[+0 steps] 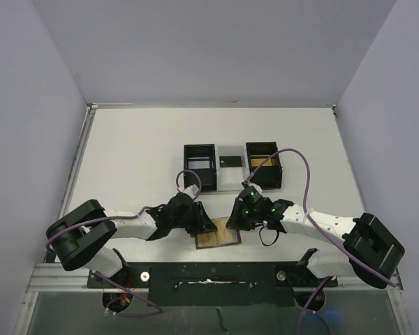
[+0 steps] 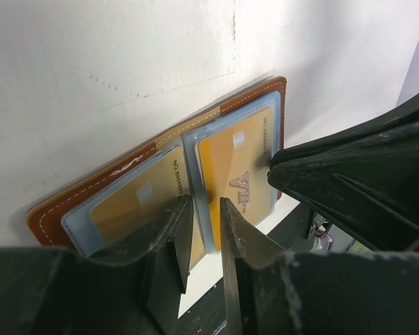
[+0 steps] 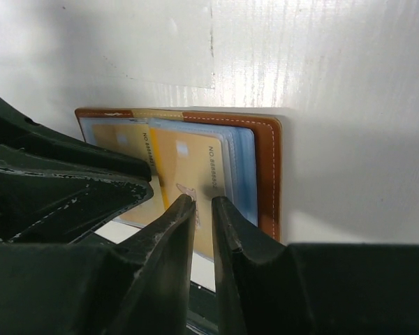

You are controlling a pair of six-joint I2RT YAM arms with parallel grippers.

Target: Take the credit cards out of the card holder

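The card holder (image 1: 218, 237) lies open on the table near the front edge, reddish-brown leather (image 2: 126, 167) with blue-grey pockets. Two gold credit cards sit in its pockets, one in the left half (image 2: 136, 202) and one in the right half (image 2: 234, 164). The right card (image 3: 188, 164) sits inside its pocket. My left gripper (image 2: 204, 202) is nearly shut, empty, tips down at the middle fold. My right gripper (image 3: 202, 201) is nearly shut, tips on the right card, nothing between its jaws. Both show from above, left gripper (image 1: 204, 225) and right gripper (image 1: 234, 222).
A black-and-white three-compartment tray (image 1: 199, 183) stands behind the wallet, with a small black card (image 1: 230, 161) in its middle and something gold in the right compartment (image 1: 255, 162). The table's front edge and dark rail (image 1: 209, 269) lie just in front of the wallet.
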